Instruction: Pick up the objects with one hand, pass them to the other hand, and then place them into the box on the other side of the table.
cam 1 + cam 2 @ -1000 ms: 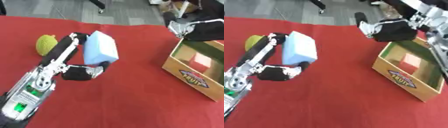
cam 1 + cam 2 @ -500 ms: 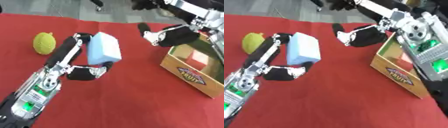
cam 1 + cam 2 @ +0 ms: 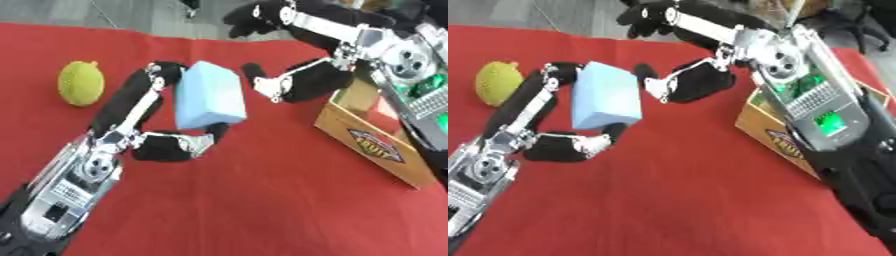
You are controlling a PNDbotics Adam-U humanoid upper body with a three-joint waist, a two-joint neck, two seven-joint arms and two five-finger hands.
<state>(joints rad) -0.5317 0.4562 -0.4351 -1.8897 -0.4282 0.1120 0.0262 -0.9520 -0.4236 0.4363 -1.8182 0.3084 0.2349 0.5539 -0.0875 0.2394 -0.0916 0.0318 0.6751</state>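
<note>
Blue block [image 3: 208,94], pale and box-shaped, sits pinched in my left hand [image 3: 157,132]: fingers [image 3: 140,92] curl over its far upper end, thumb [image 3: 188,142] hooks under its near lower corner. Block is held upright, slightly tilted, lifted off the red table [image 3: 262,200] about mid-width, a little left of centre.

My left arm comes in from the lower left corner, silver joints showing along the forearm.

My right hand [image 3: 689,82] reaches in from the upper right, spread wide and holding nothing. One finger [image 3: 649,75] points toward the right face of the block and is just beside it; whether it touches I cannot tell. Other fingers [image 3: 645,15] arch high above the far table edge.

Beside the right forearm, at the table's right side, stands the cardboard box [image 3: 372,145], yellow-brown with a printed oval label on its near wall, partly hidden by my right arm. Inside shows green; contents unclear.

Well to the left of the block, a yellow-green round fruit [image 3: 80,83] lies on the table, apart from both hands.
</note>
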